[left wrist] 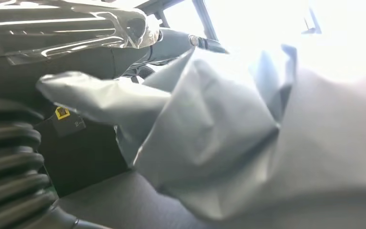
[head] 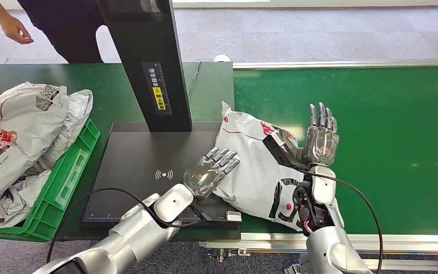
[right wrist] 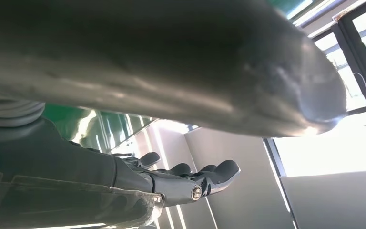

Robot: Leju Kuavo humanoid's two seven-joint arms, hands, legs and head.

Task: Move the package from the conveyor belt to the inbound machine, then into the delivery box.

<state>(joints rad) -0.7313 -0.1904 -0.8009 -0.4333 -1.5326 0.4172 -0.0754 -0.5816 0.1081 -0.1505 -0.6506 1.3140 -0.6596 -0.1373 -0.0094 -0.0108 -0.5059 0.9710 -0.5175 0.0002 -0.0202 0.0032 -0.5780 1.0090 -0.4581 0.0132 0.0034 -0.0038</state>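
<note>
head view: package (head: 251, 165) between both robot hands, straddling machine and belt

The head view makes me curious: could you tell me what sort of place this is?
Probably a parcel-sorting station: a green conveyor belt, a black scanning platform with an upright column, and a green crate of grey mailer bags.

Head view looks down on the package (head: 251, 165); left wrist view shares it, close up.
</note>
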